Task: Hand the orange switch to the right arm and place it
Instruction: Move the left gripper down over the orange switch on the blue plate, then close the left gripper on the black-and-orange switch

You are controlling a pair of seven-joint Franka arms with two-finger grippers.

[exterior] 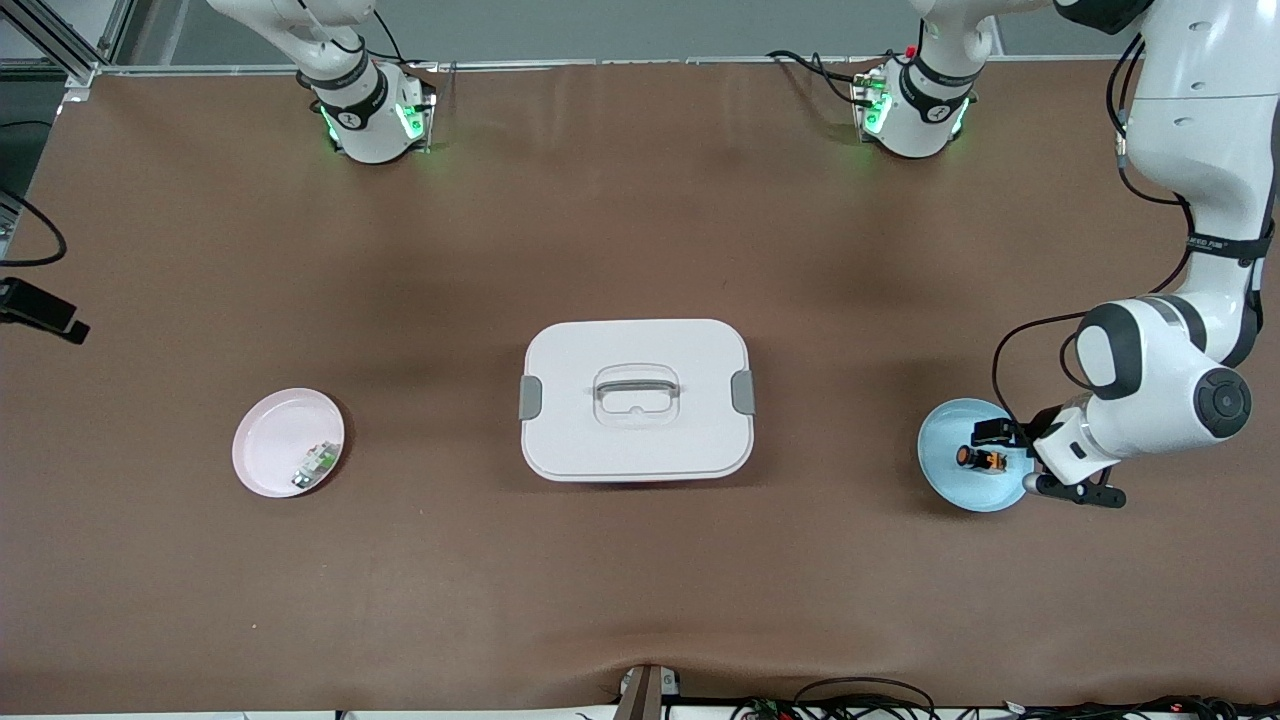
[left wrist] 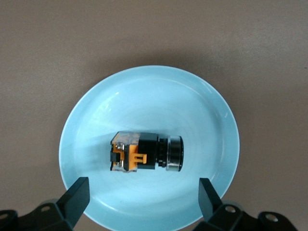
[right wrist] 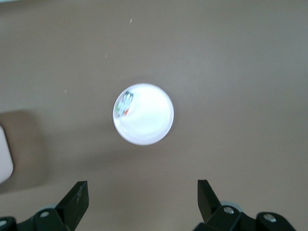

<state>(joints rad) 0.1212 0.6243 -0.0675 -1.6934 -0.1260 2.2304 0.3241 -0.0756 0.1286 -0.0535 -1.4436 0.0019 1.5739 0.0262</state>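
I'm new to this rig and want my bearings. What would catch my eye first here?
The white lidded box sits mid-table. Toward the left arm's end, the left gripper hangs open over a light blue plate where the orange switch lies on its side. The pink plate at the right arm's end holds a small white-and-green part.

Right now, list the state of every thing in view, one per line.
orange switch: lying on its side in the blue plate, not gripped.
left gripper: open, over the blue plate.
right gripper: open, high over the pink plate.
white box: lid on.
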